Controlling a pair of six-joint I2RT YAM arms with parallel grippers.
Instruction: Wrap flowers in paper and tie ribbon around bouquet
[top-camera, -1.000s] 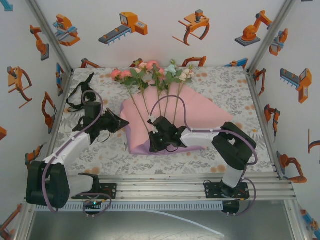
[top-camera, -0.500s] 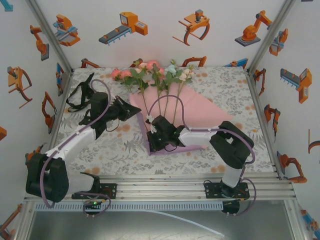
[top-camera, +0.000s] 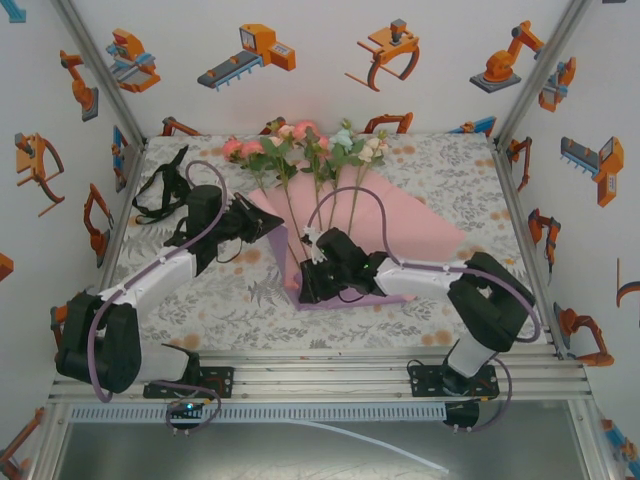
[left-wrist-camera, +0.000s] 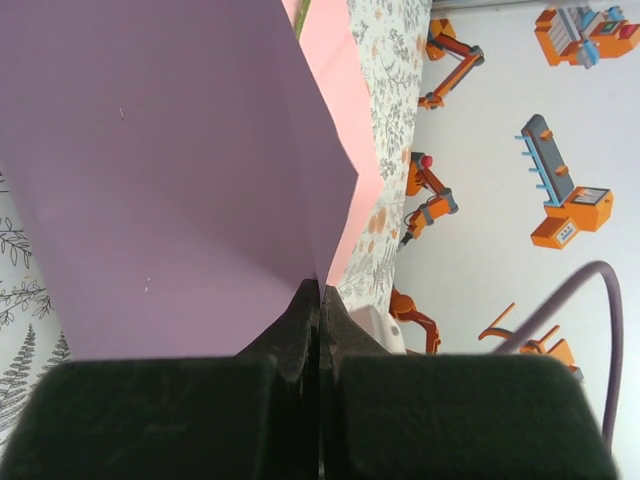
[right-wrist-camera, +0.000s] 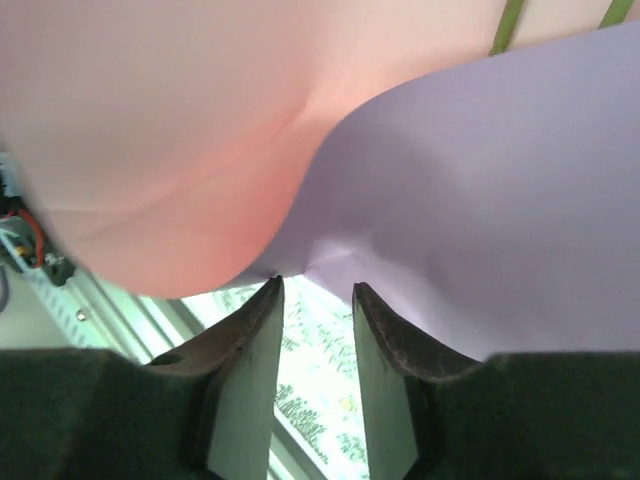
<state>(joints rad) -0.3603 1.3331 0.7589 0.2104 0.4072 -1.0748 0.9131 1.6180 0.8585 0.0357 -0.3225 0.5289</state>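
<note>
The flowers, a loose bouquet of pink and cream blooms, lie at the back with their green stalks running down over the paper. The sheet shows pink on top and lilac underneath. My left gripper is shut on the paper's left edge and holds that lilac flap raised over the stalks. At the paper's near corner my right gripper is open, its tips just short of the curled lilac fold with nothing between them. The black ribbon lies looped at the back left.
The floral tablecloth covers the table. Aluminium frame posts and printed walls close in the sides. My right arm's elbow stands near the front right. Purple cables arch over the stalks.
The left gripper has carried the paper's left edge rightward over the stalks, folding the sheet. The right gripper's jaws have opened off the near corner, and its elbow has shifted right.
</note>
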